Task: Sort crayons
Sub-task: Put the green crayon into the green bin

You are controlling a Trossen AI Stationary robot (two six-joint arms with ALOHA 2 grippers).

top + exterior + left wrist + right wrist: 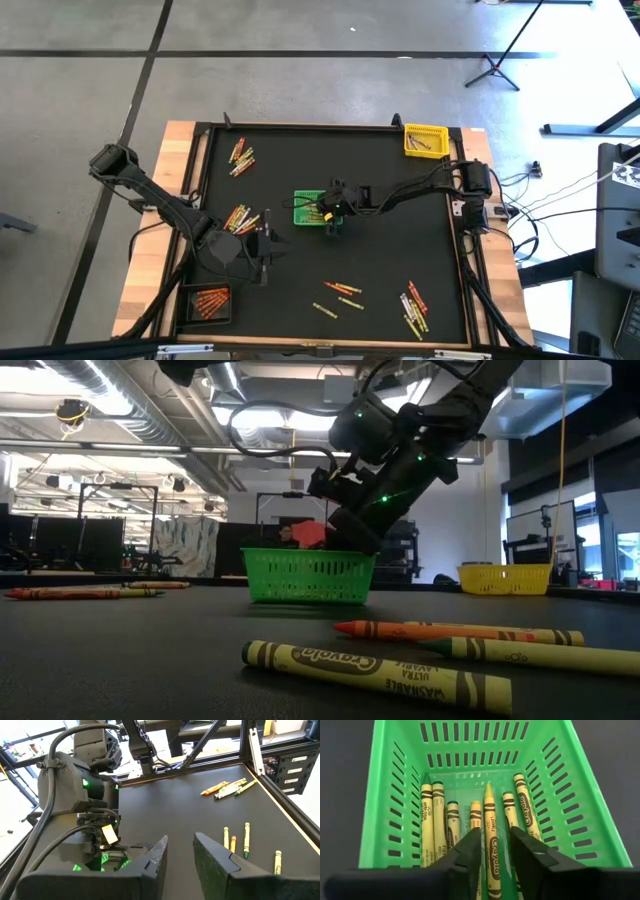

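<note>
your right gripper (pixel 495 851) hangs over the green basket (pixel 308 207) at the centre of the high view, a yellow-green crayon (pixel 491 842) standing between its fingers (pixel 468 851). in the right wrist view the fingers sit a narrow gap apart, about the crayon's own width, close on either side of it; whether they press on it or have let go cannot be told. to finish this drop well, open only as far as needed and lift straight up, so the fingertips do not drag the other crayons lying along the basket floor. your left gripper (pixel 177 855) waits at centre left of the high view, fingers a small gap apart and empty, beside a loose bunch of crayons (pixel 238 215). more crayons lie at lower right (pixel 413 308).
</note>
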